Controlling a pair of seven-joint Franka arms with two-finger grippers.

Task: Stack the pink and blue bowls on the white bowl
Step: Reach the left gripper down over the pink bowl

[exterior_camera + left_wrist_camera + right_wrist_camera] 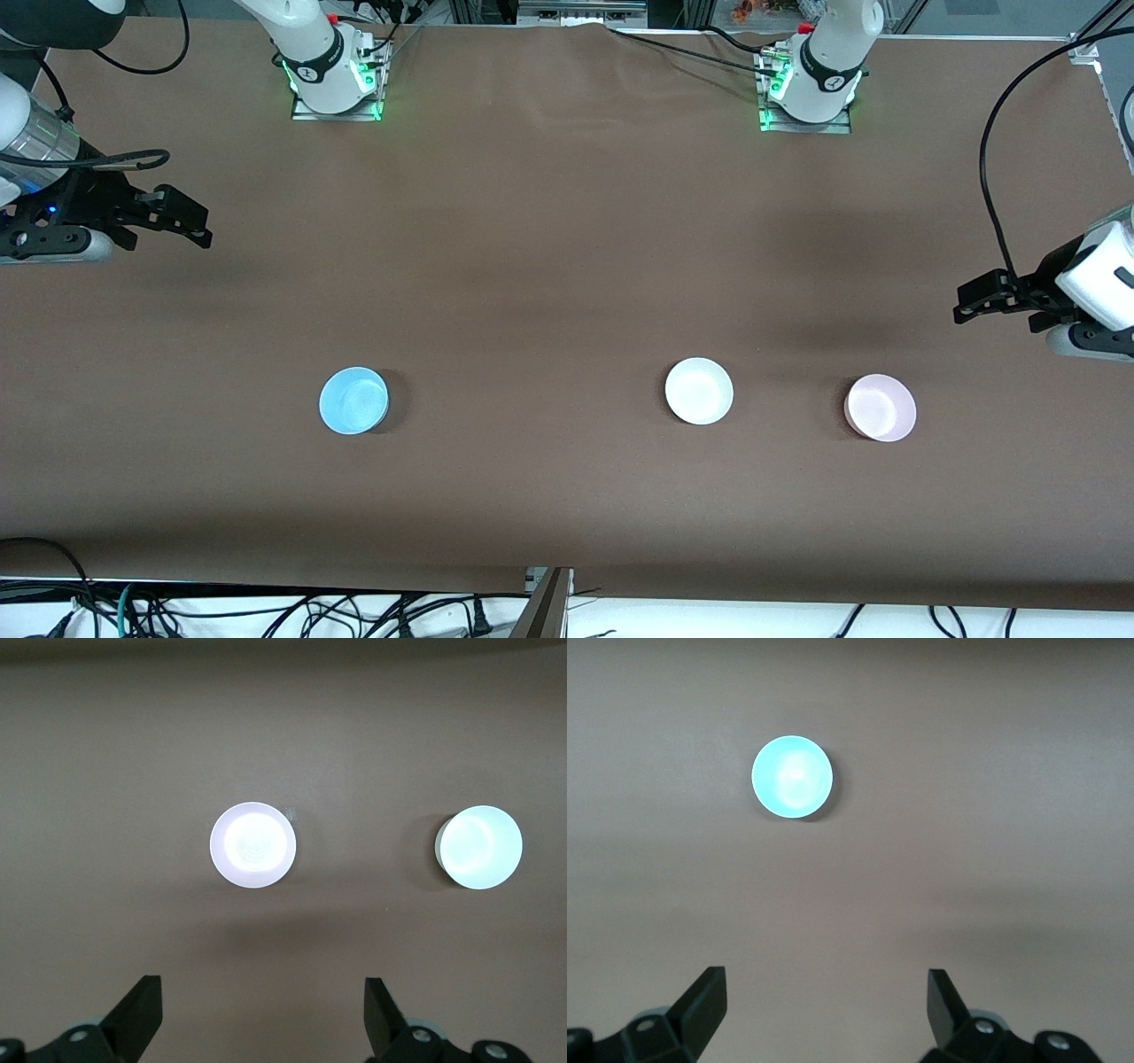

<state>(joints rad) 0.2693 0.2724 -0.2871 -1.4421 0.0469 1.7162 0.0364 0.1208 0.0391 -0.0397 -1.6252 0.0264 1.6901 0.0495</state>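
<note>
Along the table's (567,221) camera-side half, your three bowls are sitting apart in a loose row, none of them stacked yet, so you are looking at the very opening of the job. You are finding the blue bowl (353,400) toward the right arm's end, the white bowl (699,391) past the middle toward the left arm's end, and the pink bowl (880,408) beside it, closer again to that end edge. All three are resting upright with nothing in them. Your right gripper (182,226) is hovering high over the table top, inside the end edge on its own side with its fingers spread wide and holding nothing; its wrist view is showing only the blue bowl (792,777). Your left gripper (979,306) is hanging high over the table top, inside the other end edge, also wide and empty, and its wrist view is taking in the pink bowl (252,844) and the white bowl (478,847). As I am reading it, neither arm is committing to a bowl yet. The likely first move is asking you to bring the left gripper down over the pink bowl's rim, one finger inside and one outside, since that bowl is lying just beside the target. You are needing a firm pinch on a thin plastic wall, then a level carry so it is nesting squarely.
</note>
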